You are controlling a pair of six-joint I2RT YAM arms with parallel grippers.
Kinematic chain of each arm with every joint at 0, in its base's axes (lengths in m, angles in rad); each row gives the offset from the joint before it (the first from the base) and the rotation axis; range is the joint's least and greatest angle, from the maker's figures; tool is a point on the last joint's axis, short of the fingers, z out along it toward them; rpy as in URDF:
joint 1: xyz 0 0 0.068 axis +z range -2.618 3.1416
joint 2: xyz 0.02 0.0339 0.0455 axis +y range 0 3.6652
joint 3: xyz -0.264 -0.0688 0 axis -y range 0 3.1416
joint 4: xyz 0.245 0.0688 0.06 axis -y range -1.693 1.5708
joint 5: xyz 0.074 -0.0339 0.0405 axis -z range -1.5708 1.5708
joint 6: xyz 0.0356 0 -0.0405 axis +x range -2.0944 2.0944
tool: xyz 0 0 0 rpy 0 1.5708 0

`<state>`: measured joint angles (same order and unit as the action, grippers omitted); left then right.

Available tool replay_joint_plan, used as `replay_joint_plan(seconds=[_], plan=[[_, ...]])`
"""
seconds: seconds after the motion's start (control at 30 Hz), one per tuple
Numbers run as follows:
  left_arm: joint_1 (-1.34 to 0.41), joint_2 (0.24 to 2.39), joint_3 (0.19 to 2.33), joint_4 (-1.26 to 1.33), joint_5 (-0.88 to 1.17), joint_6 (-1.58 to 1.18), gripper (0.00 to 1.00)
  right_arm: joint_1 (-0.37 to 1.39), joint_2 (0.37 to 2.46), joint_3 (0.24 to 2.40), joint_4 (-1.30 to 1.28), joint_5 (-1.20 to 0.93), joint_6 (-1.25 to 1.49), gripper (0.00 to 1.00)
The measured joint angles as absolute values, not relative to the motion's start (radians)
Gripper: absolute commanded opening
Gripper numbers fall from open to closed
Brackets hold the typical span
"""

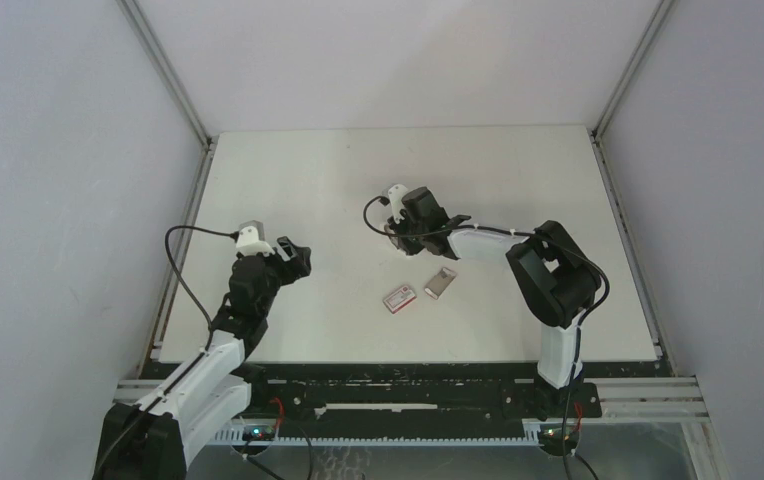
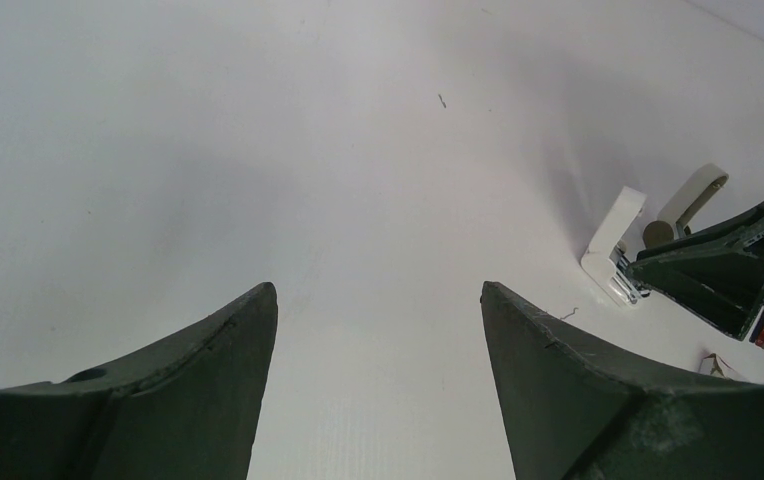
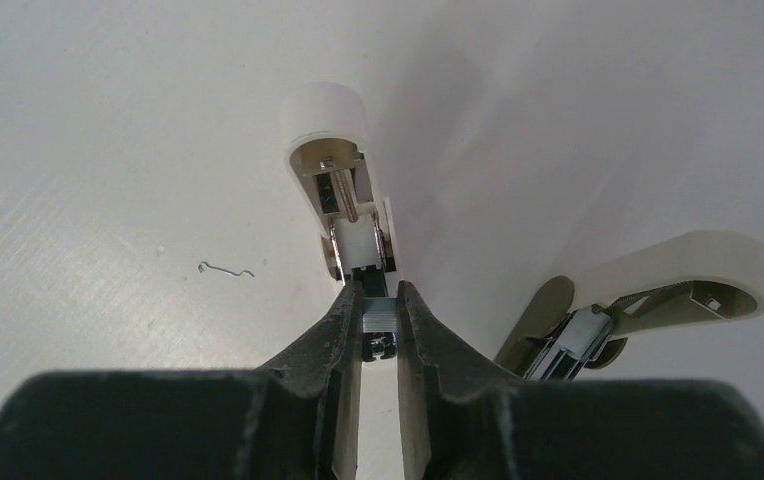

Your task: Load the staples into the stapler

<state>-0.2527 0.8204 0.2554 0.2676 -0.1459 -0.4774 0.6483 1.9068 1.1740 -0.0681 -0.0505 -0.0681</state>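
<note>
In the right wrist view my right gripper (image 3: 379,288) is shut on a short silvery-grey strip of staples (image 3: 379,312). It holds the strip at the near end of the open metal channel of the white stapler (image 3: 330,140). The stapler lies spread open, and a second, beige stapler (image 3: 673,268) is off to the right. In the top view the right gripper (image 1: 398,235) covers most of the stapler. The grey staple tray (image 1: 440,283) lies in front of it. My left gripper (image 2: 378,290) is open and empty over bare table, to the left (image 1: 298,258). The stapler (image 2: 613,240) shows at its right.
The red-and-white box sleeve (image 1: 399,298) lies beside the grey tray. A bent loose staple (image 3: 226,268) lies on the white table (image 1: 288,190) left of the stapler. Grey walls close in the left, right and back of the table.
</note>
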Motion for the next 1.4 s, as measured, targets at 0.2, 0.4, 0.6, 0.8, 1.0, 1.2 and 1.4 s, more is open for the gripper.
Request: replay_joint_plan(seconds=[0.2,0.4,0.6,0.8,1.0,1.2,1.4], plan=[[-0.253,0.820,0.255,0.268,-0.146,-0.477,0.79,0.648,1.921,1.181,-0.072,-0.049,-0.069,0.13],[-0.253,0.820,0.255,0.268,-0.146,-0.477,0.79,0.648,1.922,1.182,-0.073,-0.050,-0.068,0.13],[-0.253,0.820,0.255,0.268,-0.146,-0.477,0.79,0.660,1.922,1.183,-0.082,-0.037,-0.060,0.12],[-0.253,0.820,0.255,0.268,-0.146,-0.477,0.79,0.691,1.922,1.191,-0.110,0.036,-0.021,0.12],[-0.253,0.820,0.255,0.268,-0.146,-0.477,0.79,0.723,1.921,1.192,-0.128,0.131,0.042,0.11],[-0.253,0.820,0.255,0.268,-0.145,-0.477,0.79,0.743,1.888,1.152,-0.142,0.173,0.095,0.11],[-0.253,0.820,0.255,0.268,-0.141,-0.477,0.79,0.770,1.828,1.087,-0.166,0.182,0.139,0.11]])
